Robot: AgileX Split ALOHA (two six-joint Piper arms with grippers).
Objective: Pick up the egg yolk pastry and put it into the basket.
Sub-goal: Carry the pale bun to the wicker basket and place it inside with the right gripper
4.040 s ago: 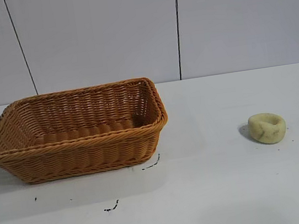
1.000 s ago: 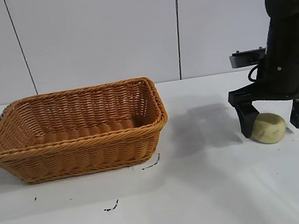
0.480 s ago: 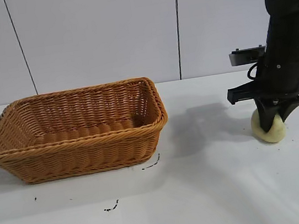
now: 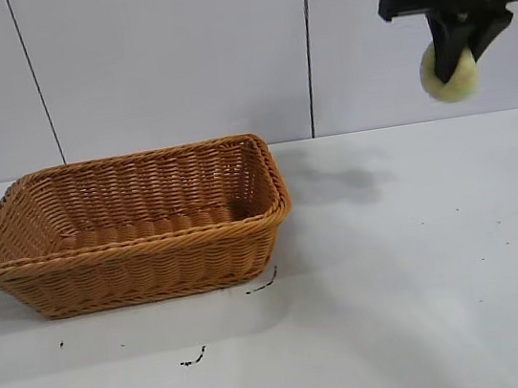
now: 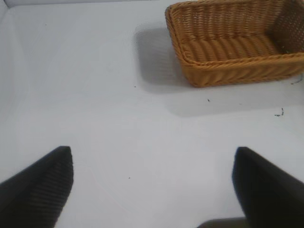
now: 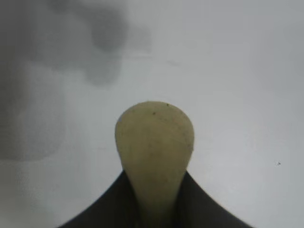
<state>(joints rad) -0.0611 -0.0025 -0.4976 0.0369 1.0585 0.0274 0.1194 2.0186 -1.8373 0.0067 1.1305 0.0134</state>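
while the right tool (image 4: 457, 48) hangs high above the counter (image 4: 429, 305) at the right of the exterior view, we see its arm reaching down from the upper corner with the wrist pointing steeply downward. its two dark fingers (image 4: 446, 37) are clamped on the egg yolk pastry (image 4: 448, 74), which bulges out below and between them, squeezed narrow at the pinch and rounded at its free end. in the right wrist view we see the same pale yellow lump (image 6: 154, 142) pressed between the fingers, well clear of the white surface beneath. the basket (image 4: 129, 227) sits on the counter at the left, well apart from the pastry and lower than it. from the left wrist view, we find the left tool (image 5: 152, 185) with its fingers spread wide over bare counter, holding nothing, the basket (image 5: 237, 40) some way beyond it.
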